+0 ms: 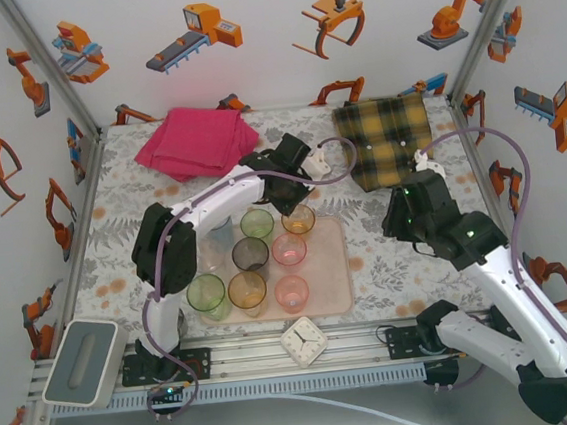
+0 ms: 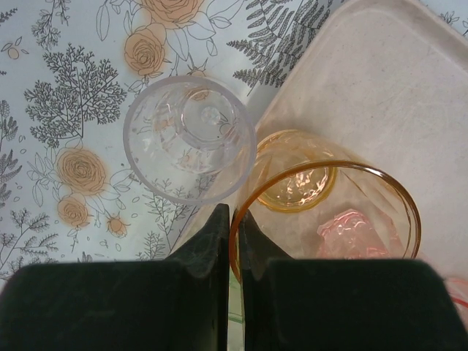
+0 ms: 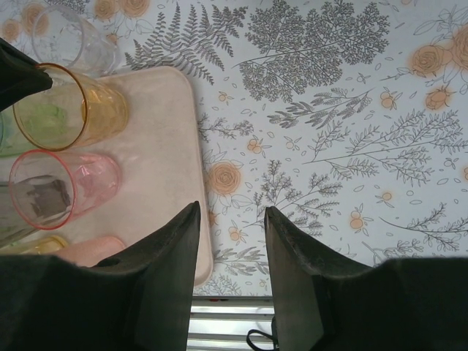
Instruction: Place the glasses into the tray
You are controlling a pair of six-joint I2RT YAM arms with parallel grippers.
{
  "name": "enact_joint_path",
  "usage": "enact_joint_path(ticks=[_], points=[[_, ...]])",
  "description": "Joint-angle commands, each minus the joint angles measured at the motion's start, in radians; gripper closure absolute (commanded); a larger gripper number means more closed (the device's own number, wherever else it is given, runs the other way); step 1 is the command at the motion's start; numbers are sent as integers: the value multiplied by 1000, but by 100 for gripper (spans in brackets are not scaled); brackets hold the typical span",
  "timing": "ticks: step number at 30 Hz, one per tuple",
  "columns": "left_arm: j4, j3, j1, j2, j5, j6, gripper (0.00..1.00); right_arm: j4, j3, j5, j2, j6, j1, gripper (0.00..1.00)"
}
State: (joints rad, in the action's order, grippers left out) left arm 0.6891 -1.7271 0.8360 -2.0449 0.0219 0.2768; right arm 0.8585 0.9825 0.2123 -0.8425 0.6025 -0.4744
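Pinching the rim of the amber glass at the tray's far corner, the left claw was clenched on it, one finger inside. A clear glass stood just beside it, out on the tabletop. A sideways tug on letting go could have tipped either glass. The right claw hung released and empty beside the tray.

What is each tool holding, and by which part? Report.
Left tool: the amber glass, pinched at its rim, one finger inside, one outside. Right tool: open, holding nothing.
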Motion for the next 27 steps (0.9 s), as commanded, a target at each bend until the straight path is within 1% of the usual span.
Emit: enact_joint_path(ticks=[1, 5, 9, 18, 27], points=[[38, 18, -10, 41, -20, -2, 88, -26, -9, -11, -10, -3, 5, 59], [40, 18, -18, 45, -18, -3, 83, -38, -14, -21, -17, -1, 5, 59], [43, 17, -24, 52, -15, -7, 73, -63, -31, -32, -31, 2, 5, 59], [76, 2, -25, 85, -23, -6, 57, -159, -69, -99, -97, 13, 5, 59], [156, -83, -23, 133, -16, -6, 43, -219, -104, -126, -148, 20, 5, 60]])
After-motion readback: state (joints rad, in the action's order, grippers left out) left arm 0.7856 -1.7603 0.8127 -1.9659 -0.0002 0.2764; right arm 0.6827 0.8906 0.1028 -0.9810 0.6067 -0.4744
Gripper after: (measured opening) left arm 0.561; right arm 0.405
